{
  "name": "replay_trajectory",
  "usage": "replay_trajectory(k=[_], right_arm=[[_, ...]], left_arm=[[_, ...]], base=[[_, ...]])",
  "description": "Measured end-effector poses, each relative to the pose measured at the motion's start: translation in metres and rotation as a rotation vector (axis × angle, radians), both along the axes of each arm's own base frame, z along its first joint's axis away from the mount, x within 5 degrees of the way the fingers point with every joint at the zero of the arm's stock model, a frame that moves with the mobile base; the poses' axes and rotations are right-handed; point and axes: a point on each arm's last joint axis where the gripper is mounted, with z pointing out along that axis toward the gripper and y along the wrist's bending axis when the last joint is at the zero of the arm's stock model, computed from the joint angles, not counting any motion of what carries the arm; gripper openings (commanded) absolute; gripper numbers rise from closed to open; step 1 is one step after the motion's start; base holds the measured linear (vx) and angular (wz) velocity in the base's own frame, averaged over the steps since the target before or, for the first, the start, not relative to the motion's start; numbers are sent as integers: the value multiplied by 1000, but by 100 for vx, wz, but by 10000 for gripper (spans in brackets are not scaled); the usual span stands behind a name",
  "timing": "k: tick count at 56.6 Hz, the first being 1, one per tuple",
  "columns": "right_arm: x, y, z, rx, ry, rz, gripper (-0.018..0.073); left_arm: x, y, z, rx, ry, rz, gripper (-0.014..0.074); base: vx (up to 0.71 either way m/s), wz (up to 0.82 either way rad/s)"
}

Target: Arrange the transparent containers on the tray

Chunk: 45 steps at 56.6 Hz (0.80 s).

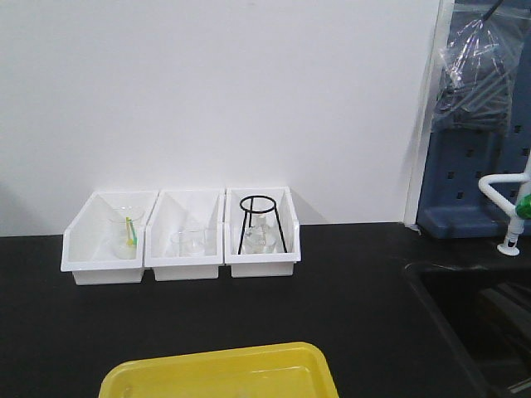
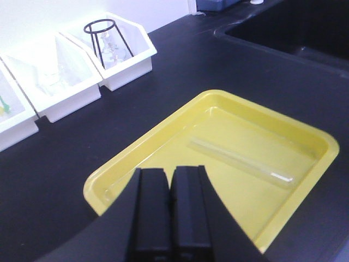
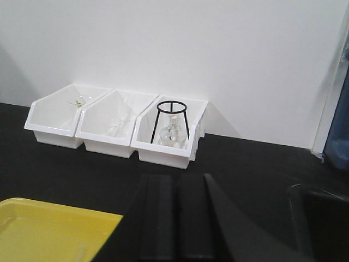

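The yellow tray (image 1: 166,377) lies at the front of the black counter. In the left wrist view one clear test tube (image 2: 240,161) lies flat on the tray (image 2: 262,128), slanting from upper left to lower right. A fainter clear shape (image 2: 109,191) runs along the tray's left rim, partly hidden by my fingers. My left gripper (image 2: 170,172) hovers over the tray's near side, shut with nothing in it. My right gripper (image 3: 177,177) is shut and empty above bare counter, right of the tray's corner (image 3: 49,229).
Three white bins (image 1: 187,240) stand in a row against the back wall, holding beakers and flasks. The right one holds a black tripod stand (image 1: 261,220). A sunken sink (image 1: 473,307) and white faucet (image 1: 510,207) are at the right.
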Motion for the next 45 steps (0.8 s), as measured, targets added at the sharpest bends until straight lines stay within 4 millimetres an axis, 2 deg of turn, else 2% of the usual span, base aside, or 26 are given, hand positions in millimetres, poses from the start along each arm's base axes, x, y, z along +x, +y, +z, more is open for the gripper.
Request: replay_trajectory(k=[6,14,24,30,33,45], right_arm=[[0,0,0,0,0,0,-11],[0,0,0,0,0,0,-11],[0,0,0,0,0,0,-11],[0,0,0,0,0,0,-11],[0,0,0,0,0,0,-11],[0,0,0,0,0,0,-11]], left_arm=[[-2,6,-9,72,-16,40,-6],[-11,20,-32,32,-108,185,-6],[-29,37,-80,12,-208,349,-6],[-38,44,-115,11,-192,431,-6],[-42,45,-125,10,-201,454,-6],[-49,46,-132,61,-195,447,-6]], base=[[0,0],[0,0],[0,0],[0,0],[0,0],[0,0]])
